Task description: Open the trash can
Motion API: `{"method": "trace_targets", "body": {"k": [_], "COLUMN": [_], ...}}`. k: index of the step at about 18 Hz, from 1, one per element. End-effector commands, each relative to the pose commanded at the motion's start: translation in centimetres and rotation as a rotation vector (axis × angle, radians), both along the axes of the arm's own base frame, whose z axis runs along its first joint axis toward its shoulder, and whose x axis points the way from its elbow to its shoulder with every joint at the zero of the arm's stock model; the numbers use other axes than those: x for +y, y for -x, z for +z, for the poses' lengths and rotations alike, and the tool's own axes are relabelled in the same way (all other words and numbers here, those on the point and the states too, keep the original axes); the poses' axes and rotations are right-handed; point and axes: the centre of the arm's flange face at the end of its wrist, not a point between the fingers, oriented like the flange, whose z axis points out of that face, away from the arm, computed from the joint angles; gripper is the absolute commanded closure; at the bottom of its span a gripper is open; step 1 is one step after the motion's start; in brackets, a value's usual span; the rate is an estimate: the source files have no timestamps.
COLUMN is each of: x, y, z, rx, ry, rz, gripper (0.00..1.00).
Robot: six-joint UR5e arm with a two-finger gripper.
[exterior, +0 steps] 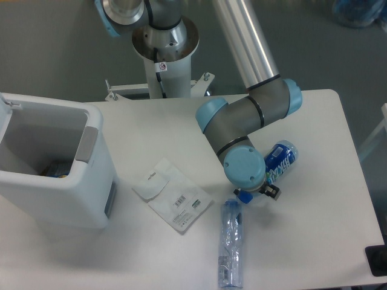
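the trash can (57, 181) stands open-topped at the table's left, while the gripper (257, 193), its fingers spread open, hangs over a blue bottle (275, 164).

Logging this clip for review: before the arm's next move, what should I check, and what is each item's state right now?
1. Trash can open: ok, its inside shows from above.
2. Grey tab unobstructed: ok.
3. Gripper state: open, the fingers are spread apart.
4. Gripper clear of blue-label bottle: not ok, it sits right at the cap end.
5. Clear bottle and white packet apart from the bin: ok.
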Motion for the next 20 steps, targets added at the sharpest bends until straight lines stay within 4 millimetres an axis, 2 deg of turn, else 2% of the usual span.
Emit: {"method": "trace_targets", "body": {"k": [3,8,14,20], "x": [0.2,0.5,0.5,0.6], "y": [0.1,0.0,0.0,0.0], "z": [-0.5,-0.4,-0.2,0.7], "rx": [-0.002,-0.001,0.007,0.015], "ry": [0.006,0.005,0.002,-0.012], "rz": [-0.001,-0.004,0.003,0.004], "gripper": [0.01,0.26,0.44,0.49]}}
